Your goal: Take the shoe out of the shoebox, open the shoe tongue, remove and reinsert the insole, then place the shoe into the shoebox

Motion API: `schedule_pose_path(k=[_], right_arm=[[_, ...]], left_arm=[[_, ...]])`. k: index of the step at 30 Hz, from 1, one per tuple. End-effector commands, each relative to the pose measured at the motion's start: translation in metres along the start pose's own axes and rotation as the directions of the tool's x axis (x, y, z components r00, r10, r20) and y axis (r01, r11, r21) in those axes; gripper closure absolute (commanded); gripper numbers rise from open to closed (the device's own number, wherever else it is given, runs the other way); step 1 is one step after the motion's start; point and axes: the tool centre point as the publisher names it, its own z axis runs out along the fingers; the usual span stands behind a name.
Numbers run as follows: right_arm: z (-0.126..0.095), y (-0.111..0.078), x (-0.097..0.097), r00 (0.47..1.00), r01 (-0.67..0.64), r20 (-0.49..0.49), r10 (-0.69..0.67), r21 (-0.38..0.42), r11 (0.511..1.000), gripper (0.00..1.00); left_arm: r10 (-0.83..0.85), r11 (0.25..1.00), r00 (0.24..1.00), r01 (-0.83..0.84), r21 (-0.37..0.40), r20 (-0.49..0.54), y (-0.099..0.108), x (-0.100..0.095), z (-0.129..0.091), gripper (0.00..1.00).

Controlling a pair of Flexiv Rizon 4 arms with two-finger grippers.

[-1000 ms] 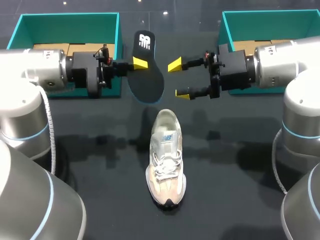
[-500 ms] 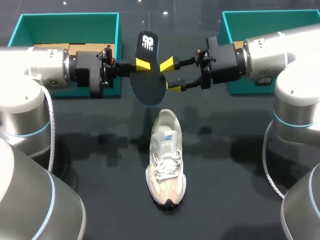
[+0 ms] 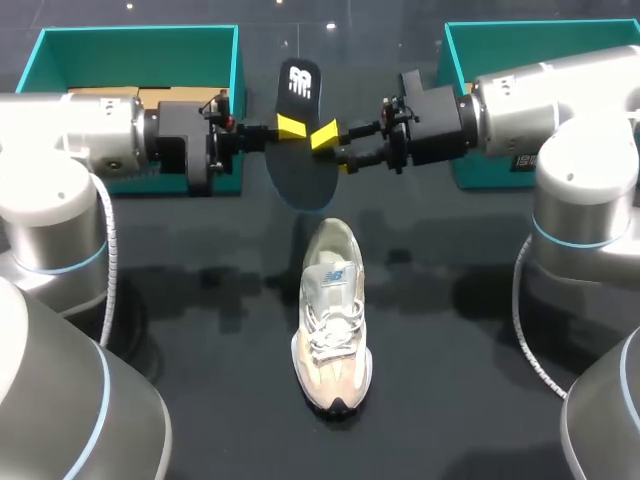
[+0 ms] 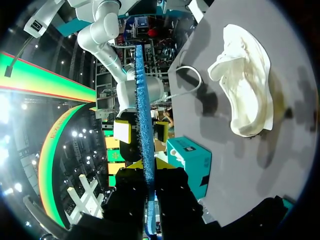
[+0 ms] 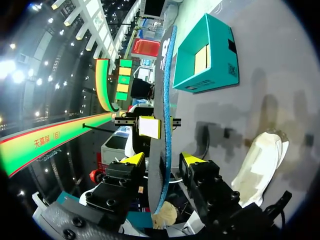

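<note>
A black insole (image 3: 298, 178) with a blue underside hangs upright above the table, behind the shoe. My left gripper (image 3: 290, 126) is shut on its edge; in the left wrist view the insole (image 4: 142, 110) runs edge-on out from between the tips of that gripper (image 4: 148, 172). My right gripper (image 3: 333, 150) comes in from the opposite side and straddles the insole (image 5: 164, 100), with a small gap at each yellow tip (image 5: 164, 160), so it stands open. The beige and white shoe (image 3: 332, 315) lies on the table, toe toward the front edge, laces loose.
Two teal shoeboxes stand at the back, one at the left (image 3: 140, 40) and one at the right (image 3: 520, 40), each behind an arm. The dark table (image 3: 200, 330) stretches around the shoe.
My right gripper has moved left to the insole and narrowed around it. My left gripper has shifted slightly right, still holding the insole. The shoe has not moved.
</note>
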Motion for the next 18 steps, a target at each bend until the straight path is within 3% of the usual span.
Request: schedule_pose_path(k=[1, 18], right_arm=[[0.0064, 0.0006, -0.0014, 1.000, -0.001, -0.003, 0.001, 0.002, 1.000, 0.58], [0.0116, -0.0014, -0.0010, 0.999, 0.016, -0.044, -0.015, 0.015, 1.000, 0.75]], left_arm=[[0.004, 1.000, 1.000, -0.004, -0.006, -0.002, 0.0000, 0.0002, 0.0037, 1.00], [0.011, 1.000, 1.000, -0.011, -0.017, 0.007, 0.0013, -0.0003, 0.0075, 1.00]])
